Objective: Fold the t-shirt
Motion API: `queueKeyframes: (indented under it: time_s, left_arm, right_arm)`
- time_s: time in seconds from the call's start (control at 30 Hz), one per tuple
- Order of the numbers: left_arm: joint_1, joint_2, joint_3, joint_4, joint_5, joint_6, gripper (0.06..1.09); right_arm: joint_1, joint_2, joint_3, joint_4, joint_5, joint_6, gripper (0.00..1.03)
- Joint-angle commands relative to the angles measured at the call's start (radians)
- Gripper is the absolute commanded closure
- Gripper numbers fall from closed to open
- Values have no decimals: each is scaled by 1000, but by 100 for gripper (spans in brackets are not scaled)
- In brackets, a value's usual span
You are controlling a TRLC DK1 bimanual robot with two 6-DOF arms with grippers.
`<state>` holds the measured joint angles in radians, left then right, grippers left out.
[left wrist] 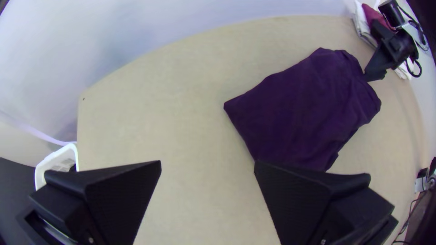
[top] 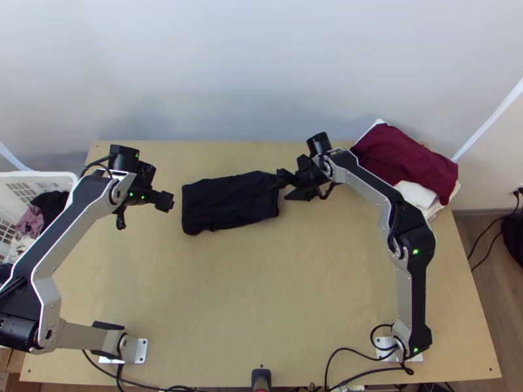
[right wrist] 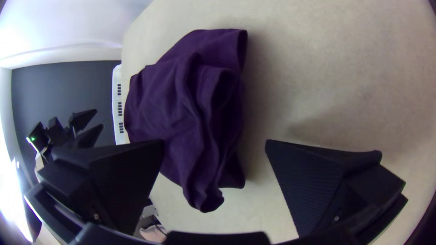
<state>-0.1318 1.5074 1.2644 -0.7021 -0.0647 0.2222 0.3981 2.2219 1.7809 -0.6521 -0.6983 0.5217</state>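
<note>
Black t-shirt [top: 229, 203] beside right tool [top: 284, 185]

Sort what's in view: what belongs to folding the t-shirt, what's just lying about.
For the job:
- dark t-shirt
- left gripper, open
- right gripper, open

Lying about:
- maroon cloth
- white cloths under it
- white basket with clothes inside

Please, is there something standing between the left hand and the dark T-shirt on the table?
Nothing visible stands between the left hand and the dark T-shirt; in the top view, bare tabletop separates them. The right hand is at the shirt's opposite end.
</note>
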Motion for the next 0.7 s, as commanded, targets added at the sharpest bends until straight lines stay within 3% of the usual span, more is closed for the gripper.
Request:
queueKeyframes:
  time_s: [0.0,0.37,0.6,0.63,0.67]
  left_arm:
    - [14,-32,9,-16,-4,22,9]
    - [38,-58,10,-40,-4,40,9]
    - [44,-78,9,-57,-7,42,9]
    - [47,-81,9,-60,-7,42,9]
    - [49,-82,9,-62,-9,40,9]
  right_arm:
    - [2,53,28,5,-20,-20,4]
    - [107,137,124,3,-20,-11,4]
    - [186,228,333,-18,-18,49,4]
    - [188,231,350,-21,-17,67,8]
    - [188,231,361,-21,-17,72,21]
